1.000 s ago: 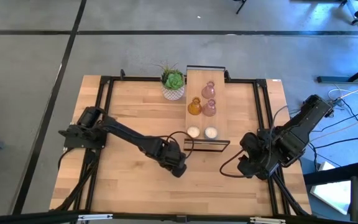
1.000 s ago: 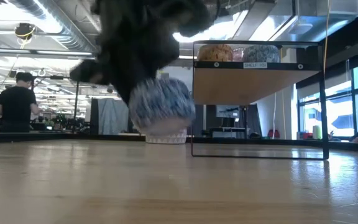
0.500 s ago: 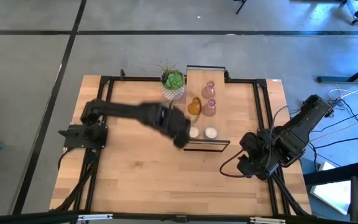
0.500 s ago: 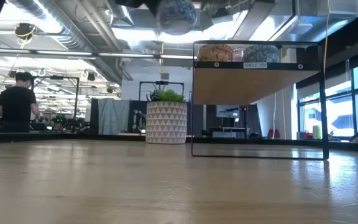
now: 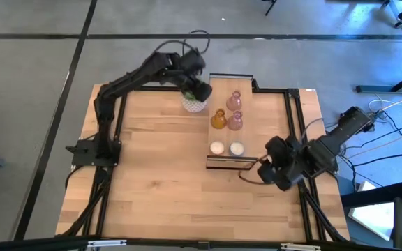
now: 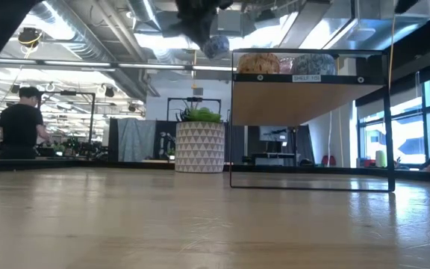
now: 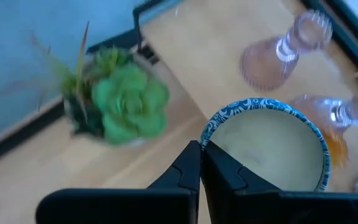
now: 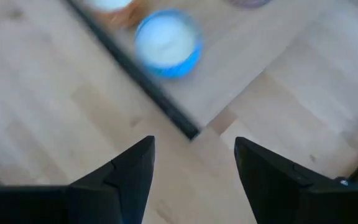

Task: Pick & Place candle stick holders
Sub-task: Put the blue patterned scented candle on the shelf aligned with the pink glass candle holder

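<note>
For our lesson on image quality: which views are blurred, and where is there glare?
Right wrist view: motion-smeared, the blue candle soft. Left wrist view: plant and pink holder blurred, the nearer blue-rimmed cup sharper. Low view: bright ceiling lights and window glare at right. High view: evenly lit, sharp.

High view looked straight down on the whole table [image 5: 152, 188], low view sat at table height facing the room, both showed the plant [image 6: 198, 146], left wrist view was close above that plant, right wrist view looked down close at the shelf edge [image 8: 166, 109]
</note>
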